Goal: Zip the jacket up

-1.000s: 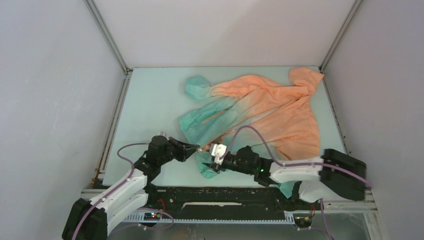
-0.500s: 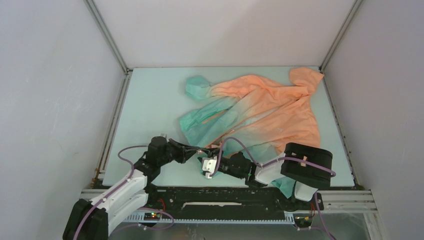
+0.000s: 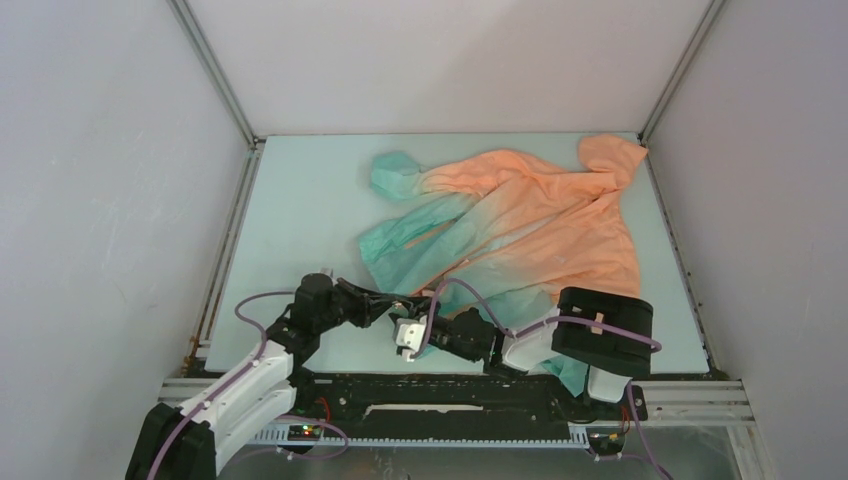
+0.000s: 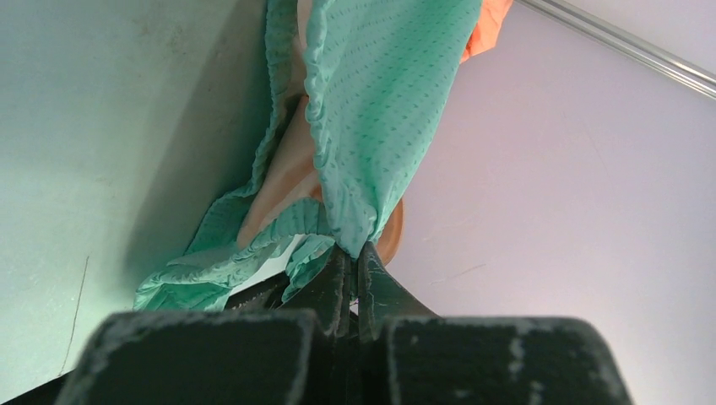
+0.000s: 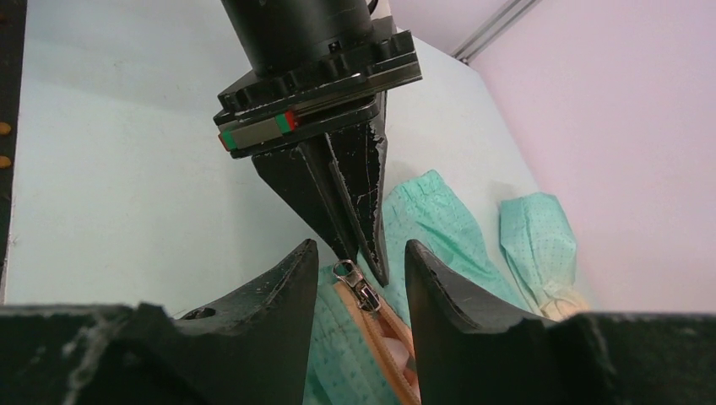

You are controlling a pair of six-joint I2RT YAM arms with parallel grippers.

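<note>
Your right pincer has slid left along the near bench edge, gaping around the slider; your left pincer clamps the jacket hem, zipping unstarted.

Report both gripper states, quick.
Left gripper: shut on the jacket at its teal hem.
Right gripper: open, fingers either side of the zipper pull, not gripping it.
</note>
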